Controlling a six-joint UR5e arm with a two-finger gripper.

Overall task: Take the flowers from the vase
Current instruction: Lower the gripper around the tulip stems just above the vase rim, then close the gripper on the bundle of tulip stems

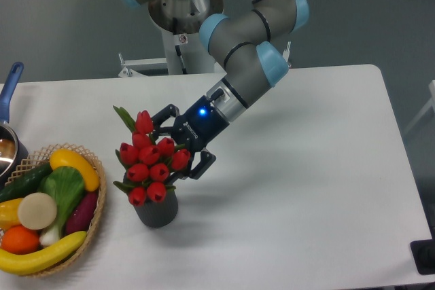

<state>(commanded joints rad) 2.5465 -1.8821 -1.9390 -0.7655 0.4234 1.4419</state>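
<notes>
Here the flowers [151, 161], a bunch of red tulip buds with green leaves, stand in the vase [157, 211], a small dark grey cylinder on the white bench [299, 188]. The vase is upright, and the buds crowd over its rim so that only its lower body shows.

The pincer [178, 146] has its dark body just right of the flower head, slanting down from the upper right, with a blue light glowing on its housing. Its fingers are spread: one finger [164, 115] reaches out above and behind the upper buds, the other finger [202, 165] sits lower, right of the bunch and above the vase's rim. The fingers lie against the edge of the bunch, but whether they press on any bud or stem cannot be told, since the buds cover the tips.

Left of the vase, well apart from it, a wicker basket [95, 168] holds toy fruit and vegetables, among them a yellow banana [41, 255] along its front. Farther left of the vase, at the bench's edge, a pot with a blue handle [10, 89] is partly in view.
</notes>
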